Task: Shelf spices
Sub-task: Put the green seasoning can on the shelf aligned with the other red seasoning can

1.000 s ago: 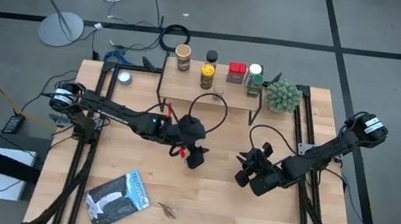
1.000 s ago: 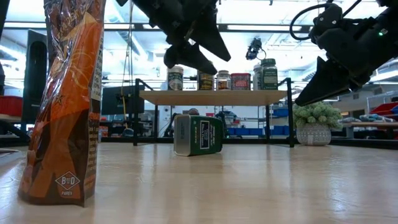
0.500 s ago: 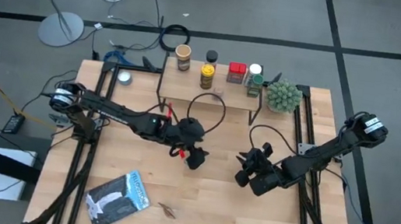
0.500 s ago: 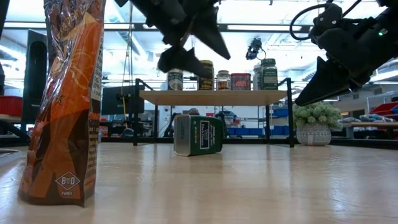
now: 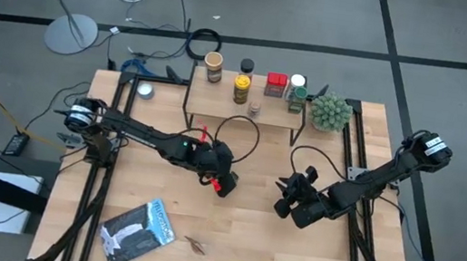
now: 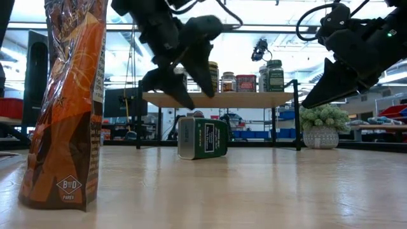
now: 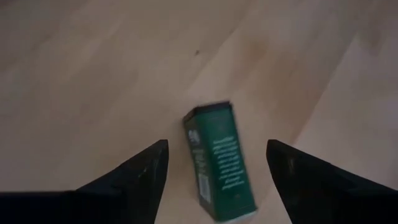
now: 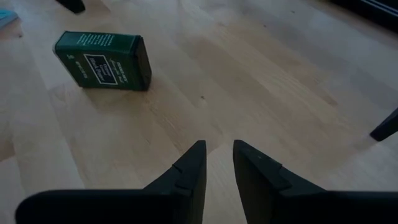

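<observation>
While the green tin (image 7: 219, 160) lies on its side in front of the shelf (image 5: 242, 104), the left gripper (image 7: 214, 165) hangs over it, fingers wide apart, holding nothing. It looks rigid, light and smooth; take it across the narrow flat sides. The right gripper (image 8: 217, 163) waits nearly closed, empty.

The table (image 8: 261, 74) is pale, smooth wood with a soft sheen, the green tin (image 8: 102, 61) at upper left of the right wrist view looks like painted metal with a matt printed label, and the orange bag (image 6: 67, 102) at left of the low view is glossy crinkled plastic.
</observation>
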Tool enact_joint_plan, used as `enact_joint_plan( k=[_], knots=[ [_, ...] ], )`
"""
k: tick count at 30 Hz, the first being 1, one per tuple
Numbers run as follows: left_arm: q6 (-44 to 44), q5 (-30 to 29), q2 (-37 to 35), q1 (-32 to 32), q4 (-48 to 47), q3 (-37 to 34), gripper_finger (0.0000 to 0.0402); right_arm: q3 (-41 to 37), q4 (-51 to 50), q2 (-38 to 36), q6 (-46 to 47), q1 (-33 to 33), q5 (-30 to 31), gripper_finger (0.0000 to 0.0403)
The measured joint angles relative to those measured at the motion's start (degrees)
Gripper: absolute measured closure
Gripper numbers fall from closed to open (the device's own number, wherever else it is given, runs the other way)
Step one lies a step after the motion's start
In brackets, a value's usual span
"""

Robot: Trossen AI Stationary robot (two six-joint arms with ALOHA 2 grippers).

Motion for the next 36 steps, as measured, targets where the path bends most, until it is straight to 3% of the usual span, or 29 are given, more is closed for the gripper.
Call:
enact_joint_plan(
  k=[12, 20, 25, 31, 36],
  knots=[
    [-1.7, 6.3, 6.2, 0.0, 1.5, 0.0, 0.0126, 0.0, 0.2, 0.0, -0.1, 0.0, 0.0, 0.0322],
    [-2.4, 6.4, 7.2, 0.0, 0.6, 0.0, 0.0137, 0.0, 0.2, 0.0, -0.1, 0.0, 0.0, 0.0322],
    [-4.5, 5.0, 7.2, 0.1, 0.5, 0.0, 0.0191, 0.0, 0.3, 0.0, -0.5, 0.0, 0.0, 0.0322],
    [-4.1, 5.1, 7.2, 0.8, 1.1, 0.0, 0.0298, 0.0, 1.0, 0.0, -0.5, 0.0, 0.0, 0.0322],
    [-0.3, 5.5, 7.1, 0.6, 4.3, 0.0, 0.0303, 0.0, 1.1, 0.0, -0.5, 0.0, 0.0, 0.0322]
  ],
)
